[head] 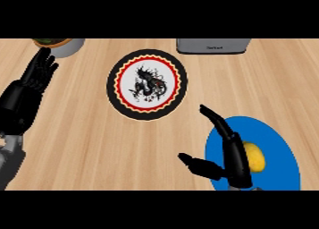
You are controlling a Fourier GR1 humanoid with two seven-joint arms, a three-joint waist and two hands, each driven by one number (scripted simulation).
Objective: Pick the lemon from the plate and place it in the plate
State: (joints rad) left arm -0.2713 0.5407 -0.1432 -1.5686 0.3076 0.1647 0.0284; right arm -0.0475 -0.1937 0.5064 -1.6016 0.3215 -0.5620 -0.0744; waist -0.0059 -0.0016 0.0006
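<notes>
One camera alone looks from the robot's head, steeply down onto the wooden counter (89,147), facing away from the body. It is close: the patterned plate (147,84) fills the middle, the blue plate (280,147) runs off the lower edge, and a grey appliance (210,46) and a bowl (68,47) are cropped at the far edge.

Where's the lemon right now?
In the head view, the lemon lies on the blue plate at lower right, immediately right of the right hand.
</notes>
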